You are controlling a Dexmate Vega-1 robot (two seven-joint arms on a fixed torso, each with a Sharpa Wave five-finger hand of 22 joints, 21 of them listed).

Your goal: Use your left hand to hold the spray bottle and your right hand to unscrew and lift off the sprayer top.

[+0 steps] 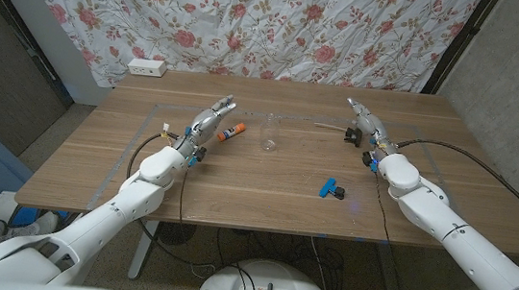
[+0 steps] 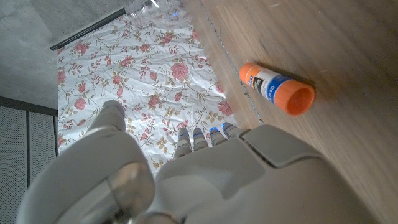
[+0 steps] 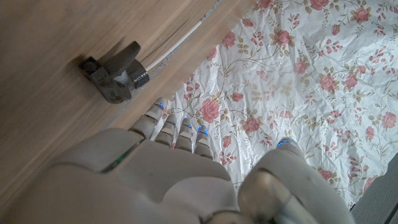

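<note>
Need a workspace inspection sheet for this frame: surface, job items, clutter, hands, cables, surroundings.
Surface: wooden table, tape outline on it.
Job's things: clear spray bottle stands mid-table, top off; black sprayer top with its tube lies by the right hand.
Clutter: orange-capped glue stick lying by the left hand; blue clip.
Hands: left hand open, holding nothing; right hand open, holding nothing.
Cables: black cable runs along the right arm.
Surroundings: floral curtain; white power strip at the table's far edge.
</note>
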